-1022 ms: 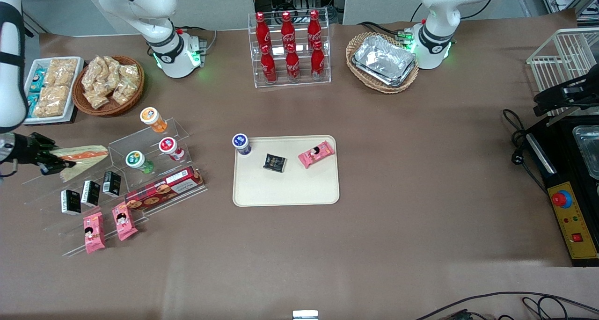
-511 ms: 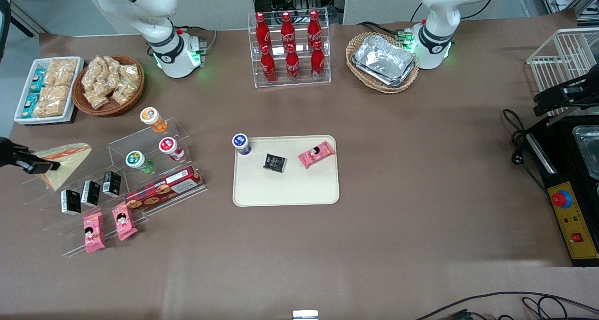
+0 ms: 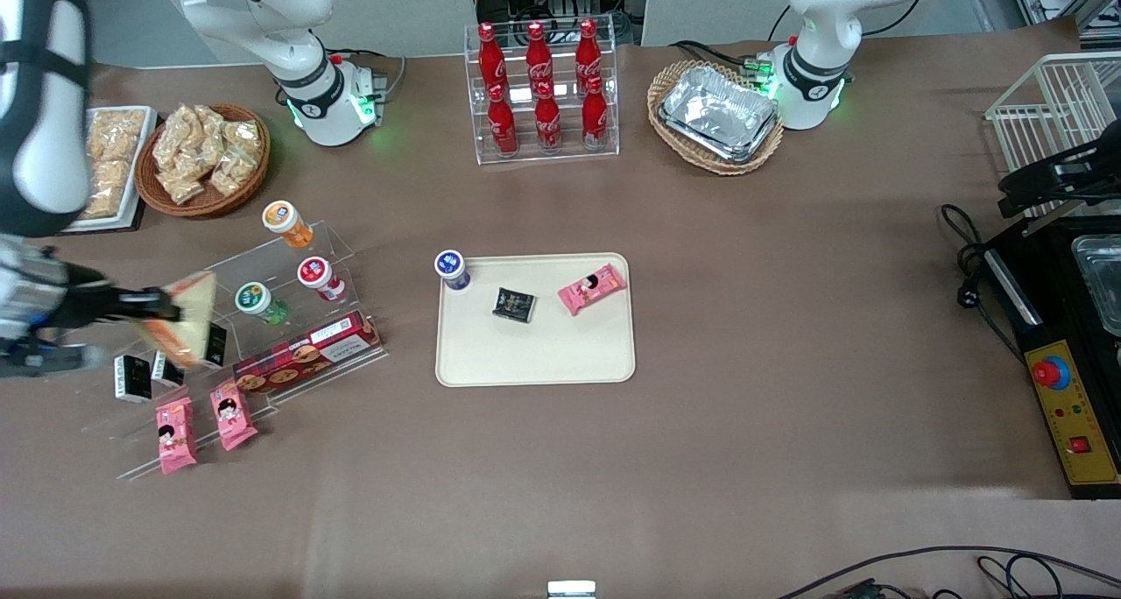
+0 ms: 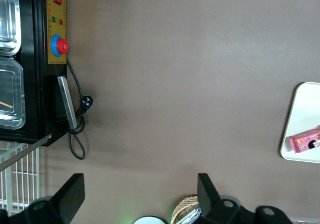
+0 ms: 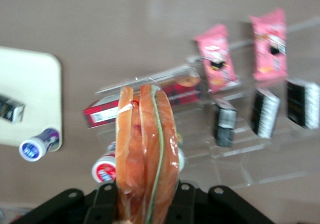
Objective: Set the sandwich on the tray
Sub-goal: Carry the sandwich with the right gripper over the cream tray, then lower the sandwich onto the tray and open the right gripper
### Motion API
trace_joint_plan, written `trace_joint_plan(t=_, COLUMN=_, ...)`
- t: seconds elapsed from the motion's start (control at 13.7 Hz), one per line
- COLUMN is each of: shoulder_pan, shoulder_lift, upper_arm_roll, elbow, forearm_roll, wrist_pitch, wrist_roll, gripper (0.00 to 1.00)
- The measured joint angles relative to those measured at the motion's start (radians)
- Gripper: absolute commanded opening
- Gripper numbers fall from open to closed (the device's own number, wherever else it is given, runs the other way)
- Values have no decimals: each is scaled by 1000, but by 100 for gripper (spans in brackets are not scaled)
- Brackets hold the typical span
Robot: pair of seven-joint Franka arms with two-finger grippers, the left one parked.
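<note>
My right gripper (image 3: 153,306) is shut on the sandwich (image 3: 186,319), a wrapped wedge with pale bread and orange and green layers. It holds it in the air above the clear acrylic snack stand (image 3: 219,336) at the working arm's end of the table. In the right wrist view the sandwich (image 5: 146,154) stands edge-on between the jaws of the gripper (image 5: 145,204). The cream-beige tray (image 3: 535,354) lies flat at the table's middle and its corner shows in the right wrist view (image 5: 30,73). On the tray are a blue-capped cup (image 3: 450,268), a black packet (image 3: 513,304) and a pink packet (image 3: 592,287).
The stand holds capped cups (image 3: 313,274), a red biscuit box (image 3: 306,352), black cartons (image 3: 133,377) and pink packets (image 3: 176,424). A wicker basket of snacks (image 3: 206,157) and a white dish (image 3: 109,170) lie farther back. A cola bottle rack (image 3: 541,91) and foil trays (image 3: 718,113) stand at the back.
The gripper has swung with the sandwich from the table's edge toward the tray and now hangs over the acrylic stand. The sandwich has turned more edge-on.
</note>
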Motion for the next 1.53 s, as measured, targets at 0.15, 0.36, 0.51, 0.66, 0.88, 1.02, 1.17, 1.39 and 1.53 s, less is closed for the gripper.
trace_joint_plan(t=0.15, shoulder_pan=95, shoulder_lift=0, upper_arm_roll=1, elbow=1, forearm_roll=0, wrist_pitch=4, wrist_roll=-81, gripper=33)
trace_joint_plan(t=0.36, shoulder_pan=190, shoulder_lift=0, upper_arm_roll=8, elbow=2, forearm_roll=0, wrist_pitch=23, wrist_roll=-230, gripper=33)
trace_joint_plan(t=0.51, shoulder_pan=210, shoulder_lift=1, upper_arm_roll=58, elbow=3, forearm_roll=-1, wrist_pitch=34, wrist_roll=-302, gripper=33)
trace_joint_plan(t=0.66, shoulder_pan=214, shoulder_lift=5, upper_arm_roll=145, elbow=3, forearm_roll=-43, wrist_pitch=69, wrist_roll=-328, gripper=34)
trace_joint_plan(t=0.88, shoulder_pan=221, shoulder_lift=35, upper_arm_roll=287, elbow=2, forearm_roll=-144, wrist_pitch=117, wrist_roll=-339, gripper=34)
trace_joint_plan(t=1.02, shoulder_pan=225, shoulder_lift=68, upper_arm_roll=359, elbow=1, forearm_roll=-168, wrist_pitch=143, wrist_roll=-369, gripper=34)
trace_joint_plan(t=1.17, shoulder_pan=240, shoulder_lift=103, upper_arm_roll=405, elbow=1, forearm_roll=-175, wrist_pitch=164, wrist_roll=-380, gripper=35)
trace_joint_plan(t=1.39, shoulder_pan=299, shoulder_lift=156, upper_arm_roll=416, elbow=1, forearm_roll=-190, wrist_pitch=223, wrist_roll=-390, gripper=35)
trace_joint_plan(t=1.53, shoulder_pan=330, shoulder_lift=201, upper_arm_roll=417, elbow=0, forearm_roll=-226, wrist_pitch=259, wrist_roll=-390, gripper=35)
